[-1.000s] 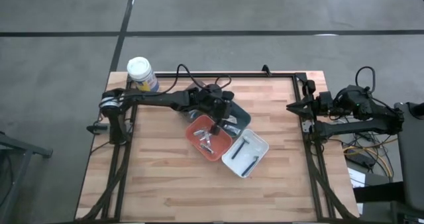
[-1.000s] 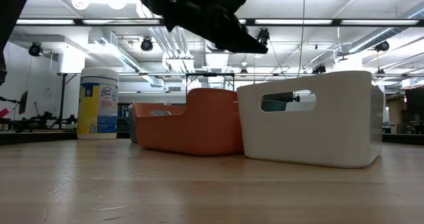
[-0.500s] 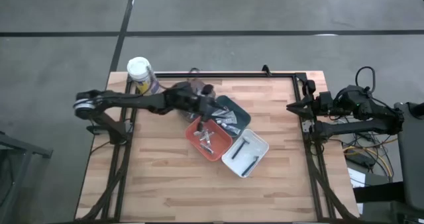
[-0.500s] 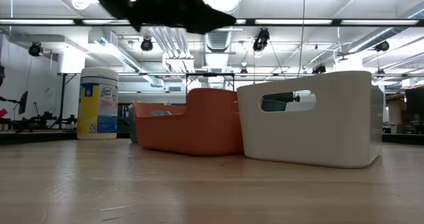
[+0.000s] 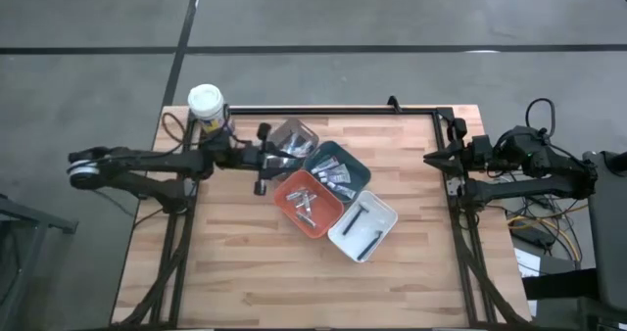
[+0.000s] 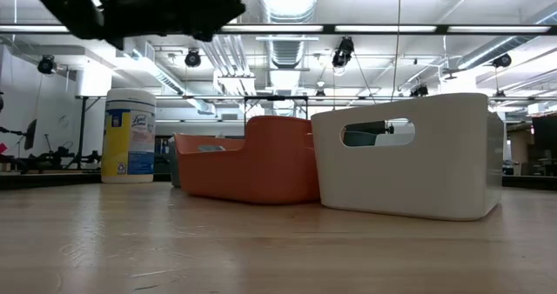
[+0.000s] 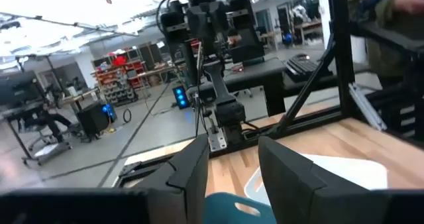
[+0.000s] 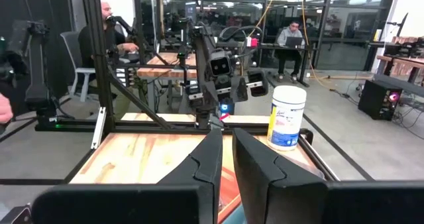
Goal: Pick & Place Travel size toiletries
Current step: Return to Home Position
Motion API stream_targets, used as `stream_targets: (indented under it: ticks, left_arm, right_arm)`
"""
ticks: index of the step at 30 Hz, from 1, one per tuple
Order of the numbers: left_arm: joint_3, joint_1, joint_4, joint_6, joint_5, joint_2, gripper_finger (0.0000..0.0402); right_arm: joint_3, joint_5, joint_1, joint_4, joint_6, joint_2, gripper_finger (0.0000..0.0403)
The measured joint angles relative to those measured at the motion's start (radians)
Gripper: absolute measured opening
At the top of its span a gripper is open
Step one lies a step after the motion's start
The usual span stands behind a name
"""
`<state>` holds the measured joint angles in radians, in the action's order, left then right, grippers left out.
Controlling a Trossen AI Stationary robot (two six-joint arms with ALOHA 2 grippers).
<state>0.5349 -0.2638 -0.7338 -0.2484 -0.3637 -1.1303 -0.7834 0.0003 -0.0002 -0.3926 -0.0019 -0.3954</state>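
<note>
The travel size toiletries lie in four trays mid-table: small white and silver tubes [image 5: 335, 173] in the teal tray [image 5: 359, 170], thin sticks [image 5: 304, 204] in the orange tray [image 5: 290, 188], dark long-handled pieces [image 5: 365, 223] in the white tray [image 5: 384, 216], and more in the grey tray. My left gripper [image 5: 274, 161] [image 7: 232, 168] hovers level just left of the trays, open, with nothing between its fingers. My right gripper [image 5: 428, 158] [image 8: 227, 154] waits at the table's right edge, its fingers nearly together and holding nothing.
A white-lidded canister [image 5: 207, 106] stands at the far left corner. A grey see-through tray stands to the left of and behind the teal tray. A black frame rail [image 5: 333, 110] runs along the far edge. Bare wood [image 5: 245, 272] spreads toward the near edge.
My left gripper has drawn back from above the orange tray toward the table's left edge. It has tipped up from pointing down to level. It carries nothing away, and the trays stand where they were.
</note>
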Motion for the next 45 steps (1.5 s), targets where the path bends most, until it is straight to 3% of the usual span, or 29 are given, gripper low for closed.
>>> stream_targets:
  ticks: [9, 16, 23, 35, 45]
  left_arm:
    - [-0.176, -0.002, 0.001, 0.172, 0.029, 0.18, 0.0137]
    - [-0.379, 0.033, 0.011, 0.185, 0.198, 0.377, 0.0122]
    - [-0.519, 0.033, 0.01, 0.195, 0.209, 0.569, 0.011]
    - [-0.526, 0.033, 0.191, 0.172, 0.249, 0.743, 0.011]
    - [-0.527, 0.032, 0.54, 0.129, 0.267, 0.933, 0.0109]
  right_arm:
    - [0.0, 0.0, 0.0, 0.0, 0.0, 0.0, 0.0034]
    - [0.0, 0.0, 0.0, 0.0, 0.001, 0.0, 0.0034]
    - [0.0, 0.0, 0.0, 0.0, 0.0, 0.0, 0.0034]
    - [0.0, 0.0, 0.0, 0.0, 0.001, 0.0, 0.0034]
    - [0.0, 0.0, 0.0, 0.0, 0.0, 0.0, 0.0034]
